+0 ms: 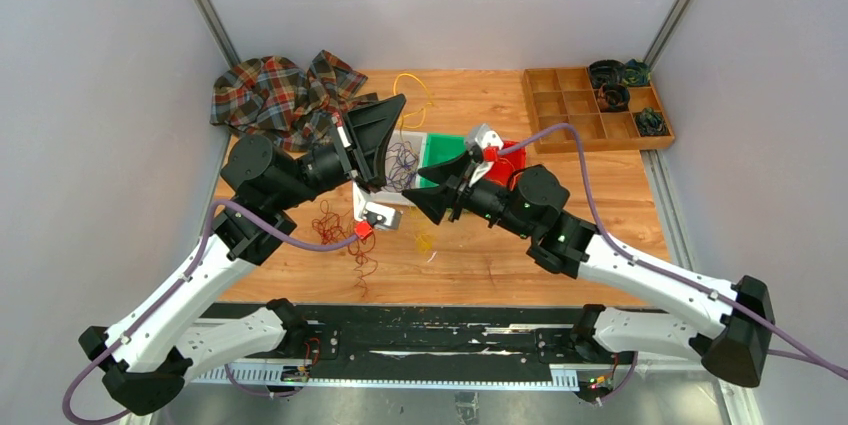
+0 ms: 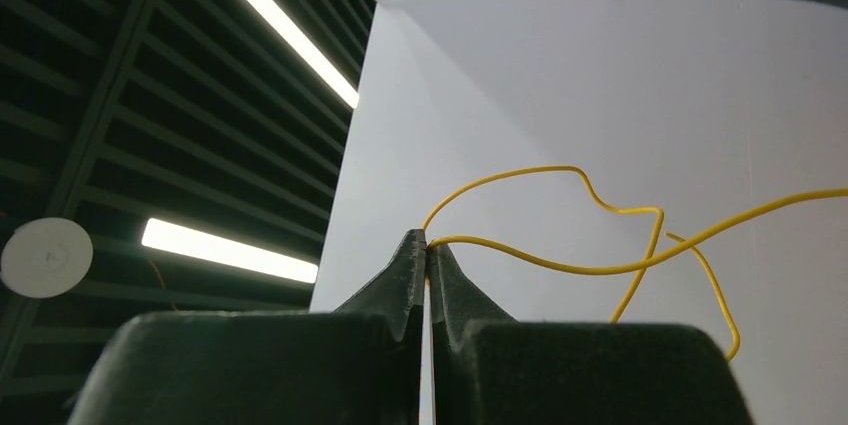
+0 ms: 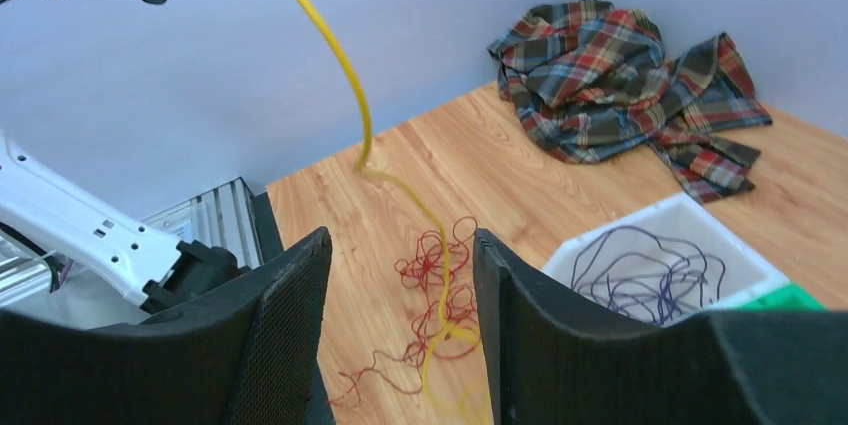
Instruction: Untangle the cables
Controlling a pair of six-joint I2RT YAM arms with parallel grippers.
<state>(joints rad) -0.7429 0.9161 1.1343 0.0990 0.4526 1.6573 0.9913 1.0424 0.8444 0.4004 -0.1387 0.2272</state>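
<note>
Cables (image 3: 440,305) — where's each one rn? (Op)

Up in the air: yellow cable (image 2: 540,263), top end nipped betw. the tips of the left gripper (image 2: 427,245), which is clamped tight on it. Rest hangs down to the table (image 1: 500,245) & crosses the dark red cable (image 3: 430,265), a loose bunch on the wood near the L arm. Purple cable (image 3: 650,265) sits alone in the white bin (image 3: 615,233). (Tech)

Right gripper (image 3: 400,245)? (Op)

Jaws partly open, nothing in them. Hovers over the table facing the red bunch. Yellow strand drops past in front; can't tell if it's actually betw. the fingers. (Tech)

So which step? (Op)

Looks like pulling yellow clear of red. Purple's prob. done. Yellow/red not yet: bottom of yellow overlaps the red loops. (Tech)

Next move needs? (Op)

IMO: R pins or grabs the red bunch, or takes yellow lower down, so L's lift drags yellow out w/o hauling red along. Slow pull, watch for snags. Plaid cloth (image 1: 285,90) & wooden organizer (image 1: 580,110) are well apart from it all, not in the way. (Tech)
</note>
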